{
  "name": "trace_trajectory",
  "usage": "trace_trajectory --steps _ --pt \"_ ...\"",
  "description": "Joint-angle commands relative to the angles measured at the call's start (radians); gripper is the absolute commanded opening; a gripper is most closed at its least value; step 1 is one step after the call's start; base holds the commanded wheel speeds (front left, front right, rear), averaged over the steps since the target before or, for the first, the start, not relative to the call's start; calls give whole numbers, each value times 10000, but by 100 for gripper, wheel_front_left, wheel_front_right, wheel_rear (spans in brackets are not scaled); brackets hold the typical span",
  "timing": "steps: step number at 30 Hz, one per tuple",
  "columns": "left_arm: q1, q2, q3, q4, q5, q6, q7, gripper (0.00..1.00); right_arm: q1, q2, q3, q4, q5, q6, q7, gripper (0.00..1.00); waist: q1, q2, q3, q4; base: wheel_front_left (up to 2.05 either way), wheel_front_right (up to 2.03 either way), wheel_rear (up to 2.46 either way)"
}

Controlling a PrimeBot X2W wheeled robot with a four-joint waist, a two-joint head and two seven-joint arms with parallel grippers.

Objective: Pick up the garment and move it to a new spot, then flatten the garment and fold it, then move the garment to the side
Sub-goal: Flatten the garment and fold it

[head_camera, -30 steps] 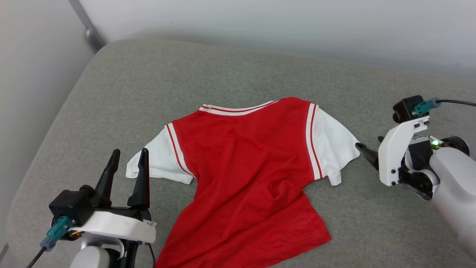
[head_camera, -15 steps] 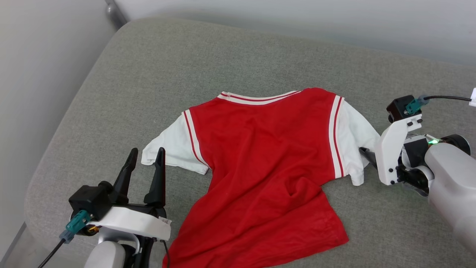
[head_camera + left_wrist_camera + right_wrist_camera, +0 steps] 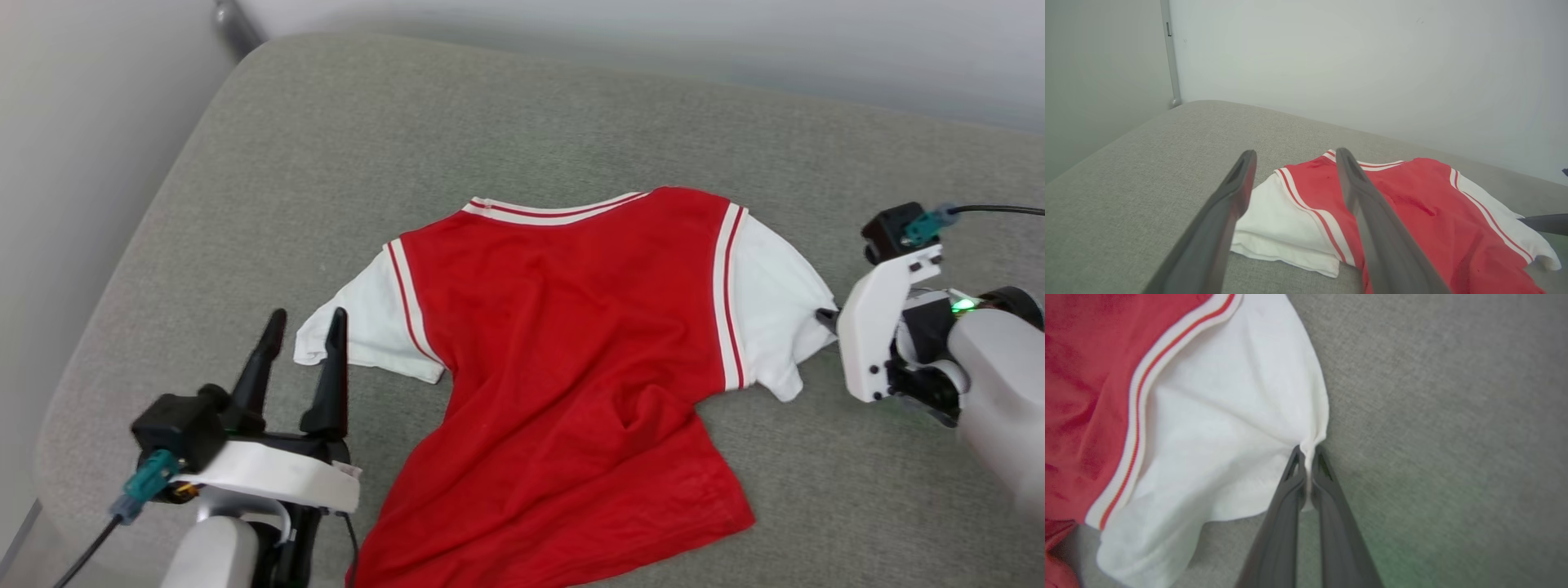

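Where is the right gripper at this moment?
In the head view the right gripper is at the right side, low over the grey cushion, its fingers pinched shut on the edge of the white sleeve of the shirt.

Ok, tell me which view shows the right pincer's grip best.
The right wrist view: the right pincer is shut on the garment at its white sleeve edge, cloth bunched between the tips. The head view shows a sliver of finger; the left wrist view, one finger.

The shirt [image 3: 563, 343]: hem cut off by the head view's lower edge. The right gripper [image 3: 820, 314]: fingers [image 3: 826, 317] mostly hidden behind its white mount [image 3: 869, 327]; wrist view blurred.
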Motion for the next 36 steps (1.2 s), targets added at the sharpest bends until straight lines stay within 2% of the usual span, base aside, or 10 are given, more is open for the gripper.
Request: trace_trajectory --steps 1,10,11,13,19,23,29,31,33,36 --pt "-146 75 126 -115 19 -16 -21 100 177 -359 154 156 80 -100 132 0 -1 0 -73 -155 0 0 0" --pt "-322 698 277 -305 -222 -17 -19 100 190 -1187 560 -725 529 -67 72 0 -1 0 -269 -866 0 0 0" --pt "-565 1055 246 -263 -297 -16 136 100 245 -1467 687 -1060 642 -65 48 0 -1 0 -299 -1077 0 0 0" --pt "-861 1368 159 -319 -451 -8 444 100 292 -1750 816 -1301 763 -65 97 0 -1 0 -319 -1295 0 0 0" --pt "-2020 2287 -303 -134 -2059 -7 2801 100 452 -2216 1090 -1769 1005 -65 -1 0 -1 0 -393 -2020 0 0 0" --pt "-2733 2921 -623 330 -2482 -9 4039 100 512 -2298 1195 -1839 1076 -65 -70 0 -1 0 -375 -2413 0 0 0" --pt "-3926 3335 -937 1413 -4022 -8 6221 100 662 -2366 1297 -1855 1317 -65 -287 0 -1 0 -247 -3036 0 0 0" --pt "-4228 3512 -1154 1943 -4155 18 7059 100 713 -2367 1337 -1847 1376 -65 -344 0 -1 0 -179 -3220 0 0 0" --pt "-4628 3832 -1428 2307 -3833 19 7538 100 675 -2399 1369 -1820 1400 -65 -440 0 -1 0 -66 -3387 0 0 0" --pt "-4917 3856 -1642 2970 -3813 92 8075 100 645 -2315 1417 -1806 1452 -65 -552 0 -1 0 99 -3638 0 0 0"
